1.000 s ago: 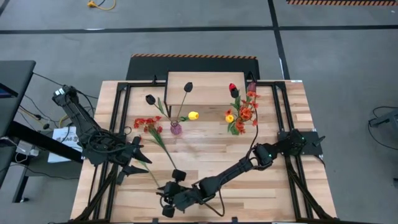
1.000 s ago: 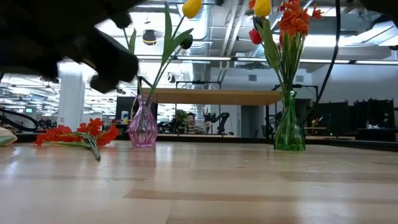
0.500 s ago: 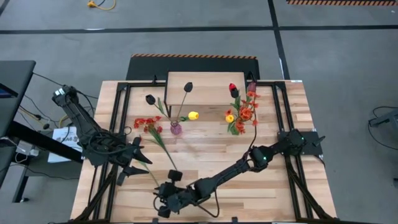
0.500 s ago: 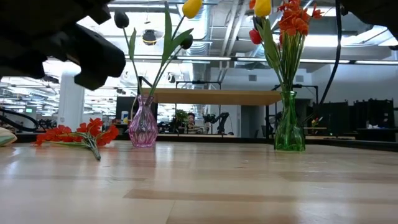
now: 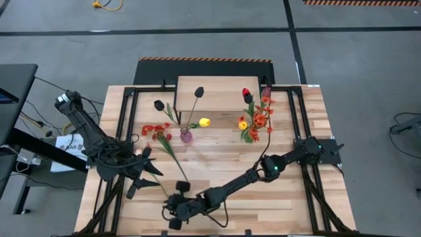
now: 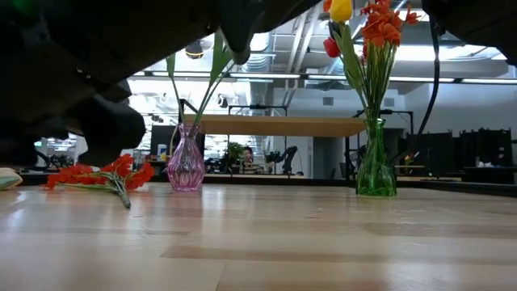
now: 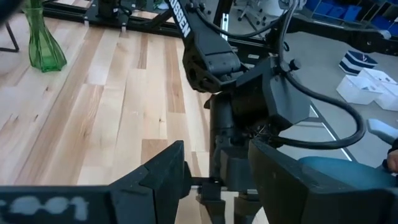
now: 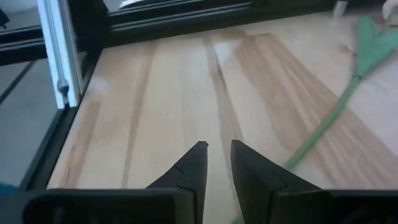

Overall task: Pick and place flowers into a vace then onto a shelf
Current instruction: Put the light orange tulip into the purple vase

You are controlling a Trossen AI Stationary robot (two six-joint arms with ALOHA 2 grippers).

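pink vase (image 6: pixel 185 165), green vase (image 6: pixel 376 168), orange-red flowers (image 6: pixel 97 176).

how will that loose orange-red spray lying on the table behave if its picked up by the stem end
The orange-red spray has a long thin stem and its blossoms bunched at one end, so it would probably droop and swing head-down. It looks light. Lying flat on the table, the thin stem may slip or pivot between the fingers.

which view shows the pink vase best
The low view: the pink vase stands side-on, upright on the table with green stems rising from its neck. The high view shows only its small top beneath the tulips. Neither wrist view shows it; the left wrist view shows only the green vase.
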